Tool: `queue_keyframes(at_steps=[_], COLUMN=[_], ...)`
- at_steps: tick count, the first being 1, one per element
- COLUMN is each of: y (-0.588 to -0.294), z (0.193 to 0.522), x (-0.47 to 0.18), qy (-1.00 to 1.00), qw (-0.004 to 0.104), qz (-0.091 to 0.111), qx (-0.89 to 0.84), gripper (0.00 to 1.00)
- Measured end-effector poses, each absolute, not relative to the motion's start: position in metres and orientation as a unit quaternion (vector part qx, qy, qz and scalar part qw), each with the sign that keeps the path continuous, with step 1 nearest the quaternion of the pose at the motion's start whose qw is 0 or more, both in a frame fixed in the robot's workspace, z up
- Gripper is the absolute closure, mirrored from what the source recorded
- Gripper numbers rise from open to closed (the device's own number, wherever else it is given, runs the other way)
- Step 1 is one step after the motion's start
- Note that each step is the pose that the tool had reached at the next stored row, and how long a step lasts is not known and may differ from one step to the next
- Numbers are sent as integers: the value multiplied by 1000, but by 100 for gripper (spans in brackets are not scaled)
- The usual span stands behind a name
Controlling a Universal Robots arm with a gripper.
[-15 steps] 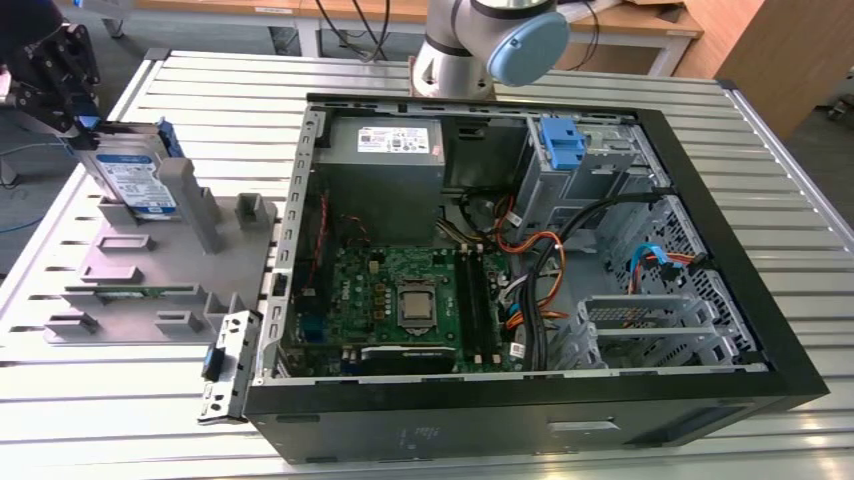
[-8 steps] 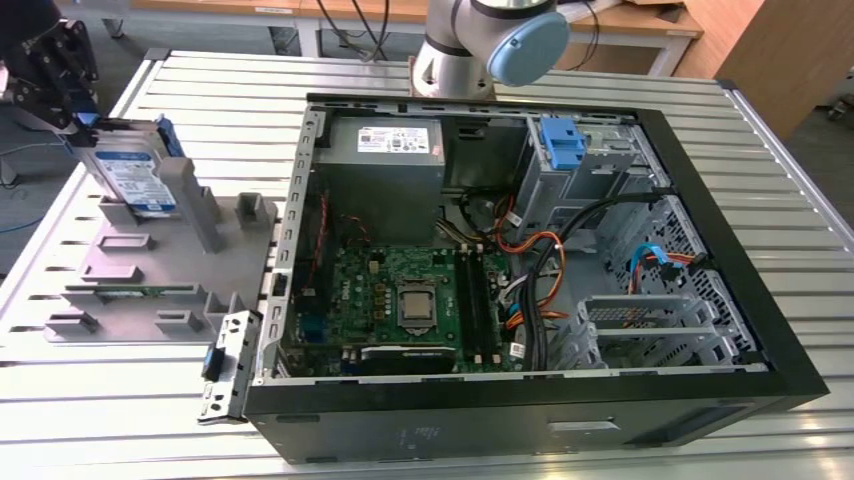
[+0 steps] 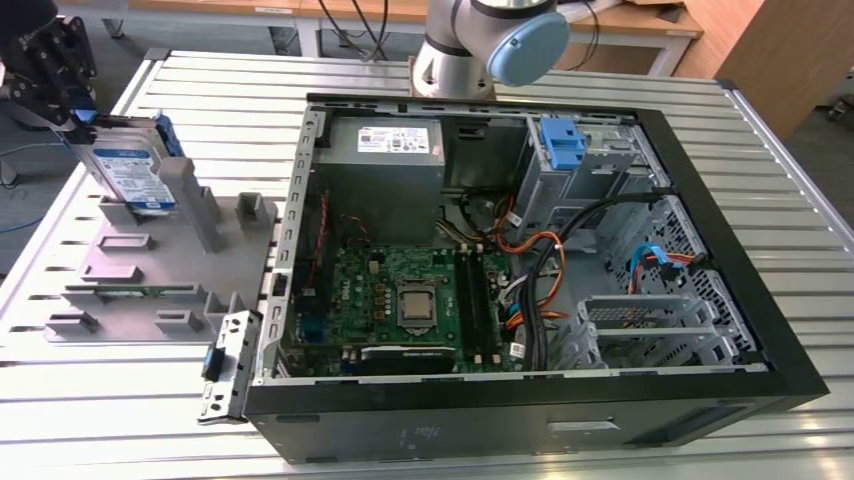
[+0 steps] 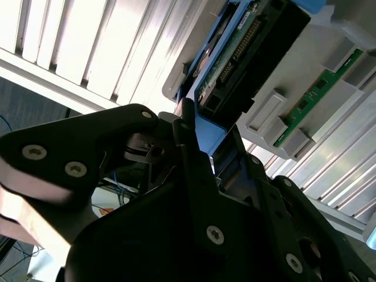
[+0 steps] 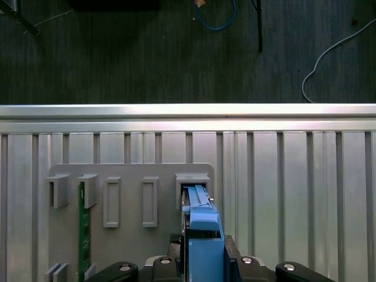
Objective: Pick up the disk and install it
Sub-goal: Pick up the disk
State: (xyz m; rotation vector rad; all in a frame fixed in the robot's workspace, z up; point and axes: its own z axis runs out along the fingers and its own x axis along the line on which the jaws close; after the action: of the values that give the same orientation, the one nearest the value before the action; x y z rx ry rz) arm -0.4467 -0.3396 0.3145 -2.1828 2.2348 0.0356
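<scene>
At the exterior view's left, over the grey holder plate (image 3: 147,270), we see the disk (image 3: 134,170) standing on edge, label facing the camera. Its lower end sits at one of the plate's upright slots; we cannot tell whether it is seated there or just lifted clear. The gripper (image 3: 83,120) pinches the disk at its upper end. In both wrist views we see the black fingers (image 4: 188,126) pressed against the blue side rail (image 5: 202,235), with the drive's connector edge (image 4: 235,53) beyond them in the second. A green memory stick (image 5: 84,229) stands in a slot of the plate, well apart from the disk. Plate and case rest on a slatted metal table (image 3: 107,420). Inside the case, a bare blue bracket (image 3: 563,140) sits in the drive bay.
</scene>
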Motion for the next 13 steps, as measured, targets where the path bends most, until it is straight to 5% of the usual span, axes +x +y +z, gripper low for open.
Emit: queue_keyframes(at_steps=[13], y=[-340], z=[322], x=[-447], qy=[715], qw=[9], qz=[11], qx=[-699], gripper=[64])
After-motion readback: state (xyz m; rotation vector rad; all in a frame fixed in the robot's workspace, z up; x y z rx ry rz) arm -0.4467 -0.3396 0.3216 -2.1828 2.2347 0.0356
